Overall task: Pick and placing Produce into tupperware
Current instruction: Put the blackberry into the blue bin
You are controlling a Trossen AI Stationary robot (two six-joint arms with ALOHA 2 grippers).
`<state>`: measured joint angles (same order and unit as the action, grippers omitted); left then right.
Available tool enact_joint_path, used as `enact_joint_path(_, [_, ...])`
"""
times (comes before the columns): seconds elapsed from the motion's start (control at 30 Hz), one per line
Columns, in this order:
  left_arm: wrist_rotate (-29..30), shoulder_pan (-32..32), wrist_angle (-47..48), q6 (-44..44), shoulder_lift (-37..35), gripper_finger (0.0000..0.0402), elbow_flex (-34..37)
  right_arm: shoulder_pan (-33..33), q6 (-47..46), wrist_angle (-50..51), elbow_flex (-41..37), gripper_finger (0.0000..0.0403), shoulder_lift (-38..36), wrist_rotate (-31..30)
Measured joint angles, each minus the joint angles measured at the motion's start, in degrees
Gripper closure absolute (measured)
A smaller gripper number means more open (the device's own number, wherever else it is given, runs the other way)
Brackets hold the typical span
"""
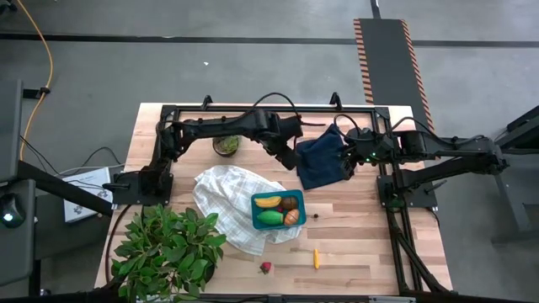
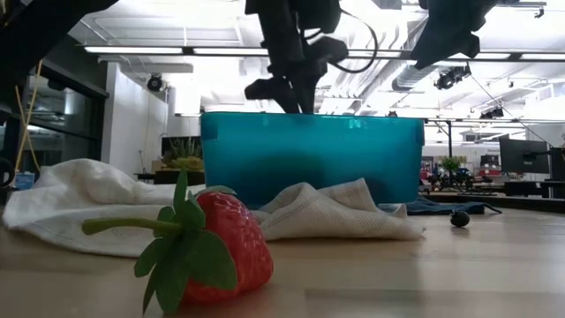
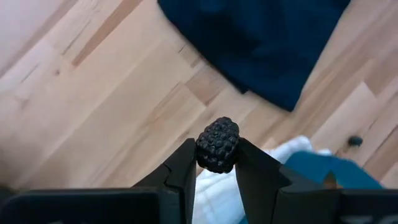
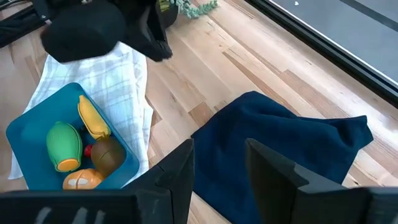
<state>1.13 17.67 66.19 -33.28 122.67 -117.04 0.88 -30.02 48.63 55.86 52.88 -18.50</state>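
Note:
My left gripper (image 3: 217,158) hangs above the bare wood between the navy cloth (image 1: 324,160) and the tupperware, shut on a dark bumpy berry (image 3: 218,144). The teal tupperware (image 1: 258,212) stands on a white checked cloth (image 1: 223,198) and holds a banana (image 4: 93,118), a green fruit (image 4: 64,144), a brown round one (image 4: 107,152) and an orange wedge (image 4: 81,179). On the table lie a strawberry (image 2: 221,247), a carrot (image 1: 316,257) and a second small dark berry (image 2: 459,218). My right gripper (image 4: 221,168) waits open above the navy cloth. My left gripper pinches the dark berry by its two sides (image 3: 203,152) between its two fingertips. The fingers come from above, pointing steeply down. The berry stands out past the fingertips and is lifted clear of the table.
A big leafy plant (image 1: 164,244) fills the near left corner. A small potted succulent (image 1: 226,145) stands at the far left. Bare wood shows between the tupperware and the near edge, around the strawberry and the carrot.

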Motion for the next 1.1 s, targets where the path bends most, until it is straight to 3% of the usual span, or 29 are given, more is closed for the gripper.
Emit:
enact_joint_path(0.43, [-0.5,0.0,9.5,6.4,-0.2,0.0317,-8.3,0.4,-1.5,0.0,0.0,0.0269,0.0,-0.8])
enact_joint_path(0.8, [-4.6,-0.1,16.3,12.7,-0.3,0.0316,-17.7,3.8,-3.2,0.0,0.0,0.0269,0.0,-0.7])
enact_joint_path(1.1, [-8.7,-0.5,19.6,17.0,-3.4,0.0316,-17.7,6.2,-4.4,-0.1,0.0,0.0269,0.0,-0.6])
